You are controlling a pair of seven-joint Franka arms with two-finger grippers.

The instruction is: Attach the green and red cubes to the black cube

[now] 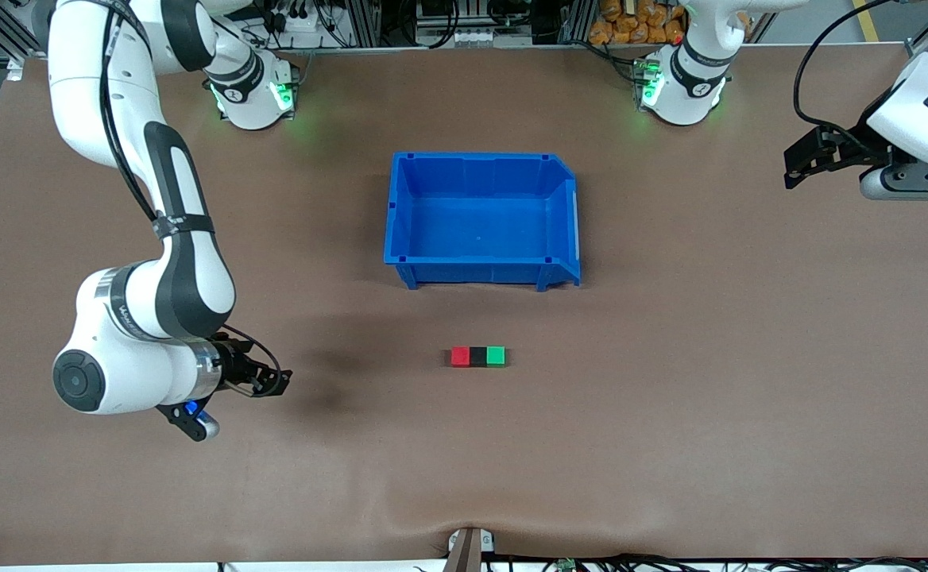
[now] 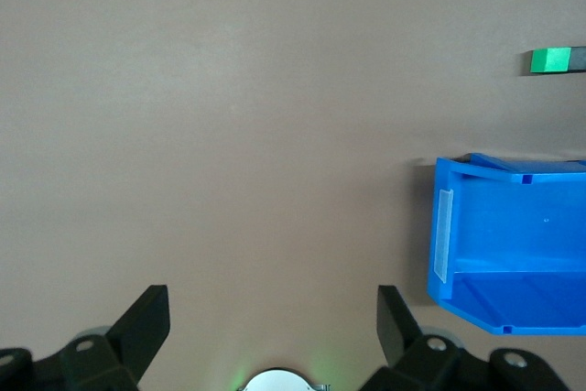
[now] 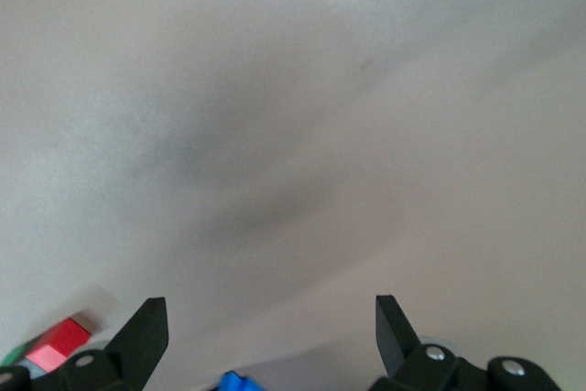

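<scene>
On the table, red cube, black cube and green cube touch in a row; right claw and left claw both spread, empty, well apart; best stay clear.

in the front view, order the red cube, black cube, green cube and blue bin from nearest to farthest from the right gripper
From the open right gripper, over bare table:
1. Small red cube, row's end toward the right arm.
2. Small black cube, row's middle.
3. Small green cube, row's other end.
4. Blue plastic bin, nearer the bases.

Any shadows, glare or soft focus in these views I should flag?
Front view: sharp and evenly lit; soft shadow on the mat between the right gripper and the red cube; green glow at both bases. Left wrist view: crisp, blue bin clear. Right wrist view: soft, broad dark shadow smear over the mat.
</scene>
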